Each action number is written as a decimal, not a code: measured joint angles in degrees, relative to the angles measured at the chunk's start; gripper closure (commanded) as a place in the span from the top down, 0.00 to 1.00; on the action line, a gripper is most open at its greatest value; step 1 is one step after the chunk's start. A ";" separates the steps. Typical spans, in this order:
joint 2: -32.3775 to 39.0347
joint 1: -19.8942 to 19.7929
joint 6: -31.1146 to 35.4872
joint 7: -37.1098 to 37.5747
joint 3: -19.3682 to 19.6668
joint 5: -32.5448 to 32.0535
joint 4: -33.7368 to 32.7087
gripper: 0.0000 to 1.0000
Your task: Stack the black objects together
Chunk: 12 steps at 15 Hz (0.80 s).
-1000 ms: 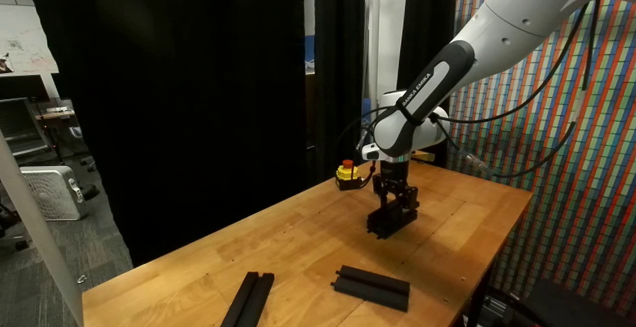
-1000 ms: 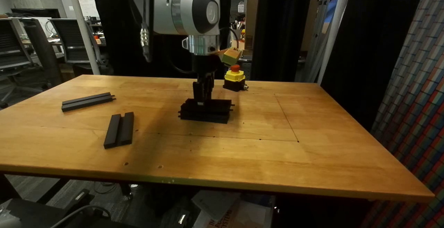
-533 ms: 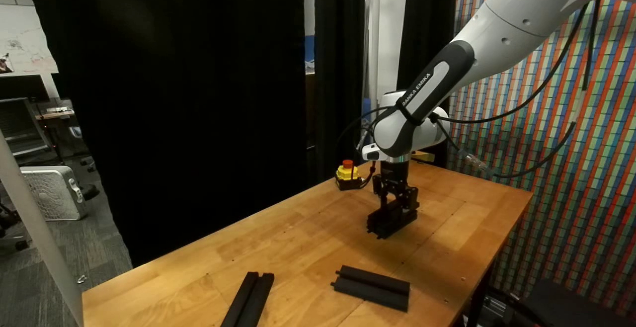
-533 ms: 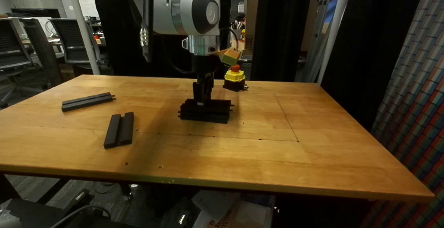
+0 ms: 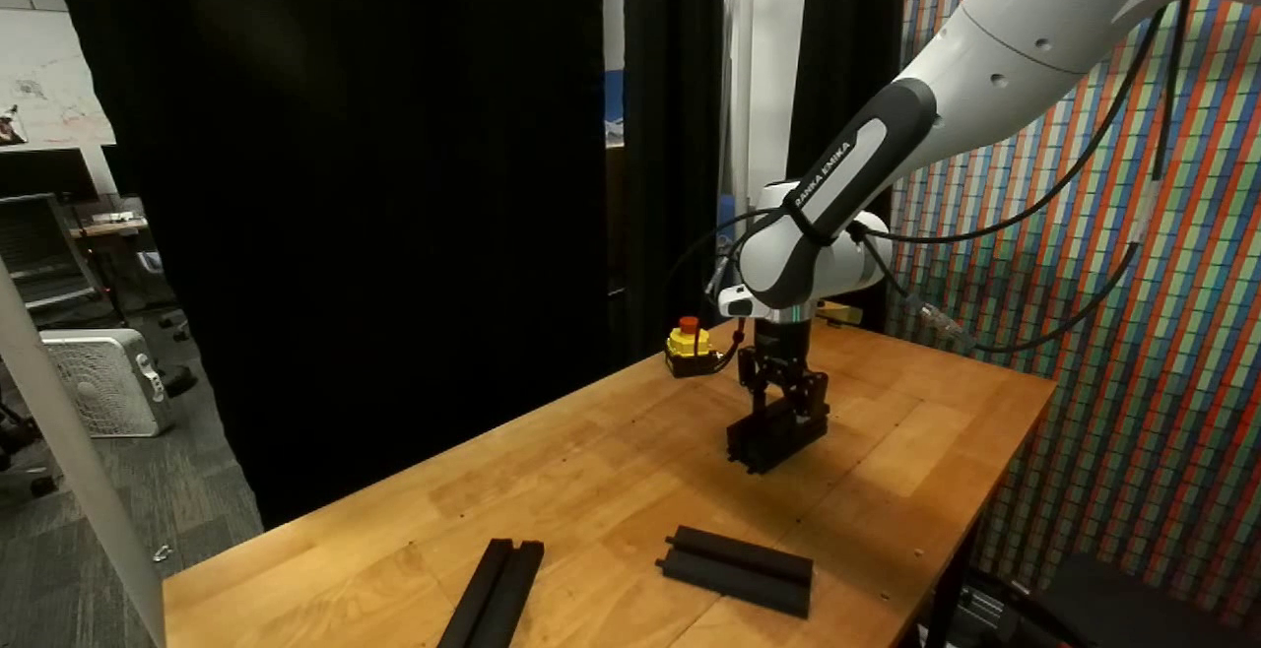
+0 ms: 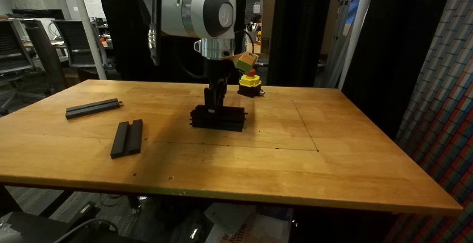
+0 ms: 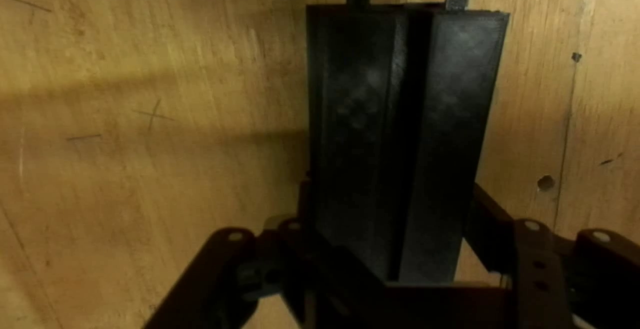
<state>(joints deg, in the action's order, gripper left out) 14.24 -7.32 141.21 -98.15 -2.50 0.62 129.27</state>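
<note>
Pinching by its long sides, with the black two-fingered gripper [image 7: 390, 196], a matte black grooved rectangular upper block [image 7: 445, 134], directly over a matching black lower block [image 6: 218, 125] on the light-brown wooden table [image 6: 277, 173]. Noted apart from these, lying flat, a loose grooved black block [image 6: 127, 138] and a second loose black block [image 6: 94, 109]. Cannot tell exact number of layers.

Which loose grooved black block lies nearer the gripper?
In an exterior view, the right block, wholly visible; the left block, cropped below, lies farther from the gripper.
</note>
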 measured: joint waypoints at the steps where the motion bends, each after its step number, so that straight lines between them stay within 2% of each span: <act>1: 0.02 0.00 0.00 -0.04 0.00 0.11 0.00 0.45; 12: 0.37 -0.57 -0.07 -2.42 0.00 2.24 -0.01 0.45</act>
<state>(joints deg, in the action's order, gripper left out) 14.61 -7.90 141.14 -100.58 -2.51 2.86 129.26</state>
